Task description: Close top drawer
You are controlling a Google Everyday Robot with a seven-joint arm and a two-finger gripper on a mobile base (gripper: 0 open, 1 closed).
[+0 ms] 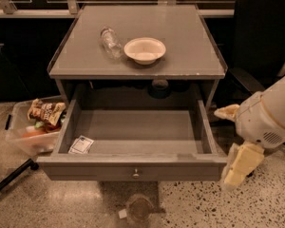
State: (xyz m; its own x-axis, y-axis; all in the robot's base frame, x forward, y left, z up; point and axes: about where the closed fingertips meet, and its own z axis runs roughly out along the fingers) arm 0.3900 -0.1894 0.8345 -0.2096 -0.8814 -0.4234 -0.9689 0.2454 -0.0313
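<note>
Top drawer (pixel 95 173) is standing fully extended below the worktop's (pixel 190 46) front edge. Gripper (pixel 241 164) is hanging beyond the worktop's front right corner, beside the drawer's right end; it is open. Pushing from that end is risking skewing and jamming the drawer.

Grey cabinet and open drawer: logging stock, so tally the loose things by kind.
Clear plastic bottle: 1
White round bowl: 1
Small white packet in the grey top drawer: 1
Dark round item at the back of the drawer: 1
Total: 4
End effector hangs right of the drawer front.
</note>
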